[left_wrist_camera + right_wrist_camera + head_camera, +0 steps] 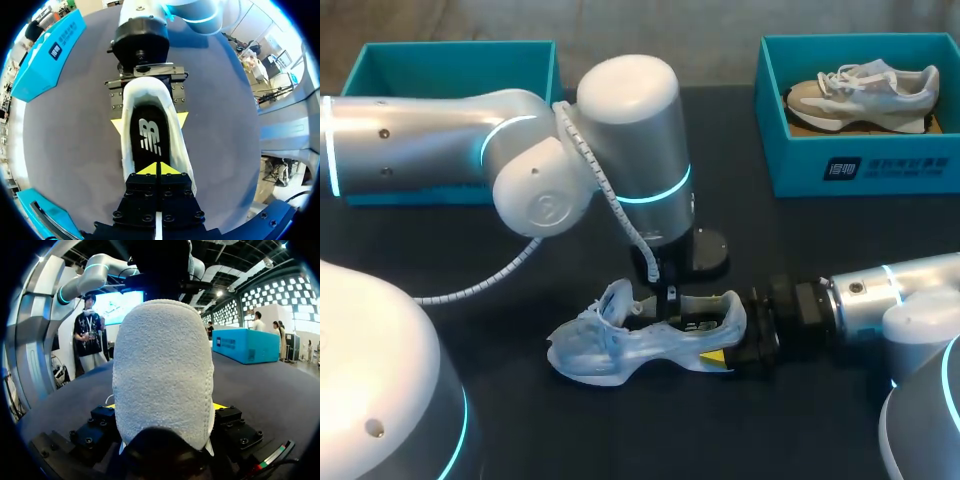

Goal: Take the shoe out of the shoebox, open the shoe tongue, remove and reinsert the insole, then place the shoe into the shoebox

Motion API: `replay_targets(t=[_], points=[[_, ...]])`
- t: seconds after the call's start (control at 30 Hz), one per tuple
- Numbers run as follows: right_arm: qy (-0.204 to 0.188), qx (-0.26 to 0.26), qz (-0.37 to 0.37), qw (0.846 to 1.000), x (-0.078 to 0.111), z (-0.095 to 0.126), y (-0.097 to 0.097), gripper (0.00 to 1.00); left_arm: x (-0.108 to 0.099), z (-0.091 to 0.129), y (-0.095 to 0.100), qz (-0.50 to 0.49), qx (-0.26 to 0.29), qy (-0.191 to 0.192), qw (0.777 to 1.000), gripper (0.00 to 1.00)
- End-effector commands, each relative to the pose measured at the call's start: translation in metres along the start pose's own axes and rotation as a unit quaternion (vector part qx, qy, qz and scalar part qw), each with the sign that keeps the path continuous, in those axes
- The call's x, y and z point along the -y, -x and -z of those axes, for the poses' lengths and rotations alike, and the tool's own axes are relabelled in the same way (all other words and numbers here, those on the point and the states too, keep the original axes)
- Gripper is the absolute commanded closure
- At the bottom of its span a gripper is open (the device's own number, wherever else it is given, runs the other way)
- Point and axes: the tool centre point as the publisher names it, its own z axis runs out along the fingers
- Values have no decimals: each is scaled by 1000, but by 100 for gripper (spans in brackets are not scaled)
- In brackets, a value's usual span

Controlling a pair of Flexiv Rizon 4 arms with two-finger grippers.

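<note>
My left hand (160, 169), tips pinched together, sits in the mouth of the sneaker (650, 345) at the thin, floppy insole (148, 137); I'd nip its heel edge. The light, soft sneaker lies on the counter (520, 430), its heel clamped in my right hand (150, 122), with the shoebox (860, 170) well beyond.

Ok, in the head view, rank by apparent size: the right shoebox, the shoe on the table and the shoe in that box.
1. right shoebox
2. shoe on the table
3. boxed shoe

The boxed shoe sits farther from the camera, so its gap to the table shoe is unsure.
</note>
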Motion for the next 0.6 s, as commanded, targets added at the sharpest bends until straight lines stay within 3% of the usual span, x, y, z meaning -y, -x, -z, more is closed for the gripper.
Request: replay_targets(t=[0.03,0.6], points=[[-1,1,0,1000,1,-1,1,100,1,-13,3,4,-11,1,1000,100],[-1,1,0,1000,1,-1,1,100,-8,-26,-13,6,-51,10,999,100]])
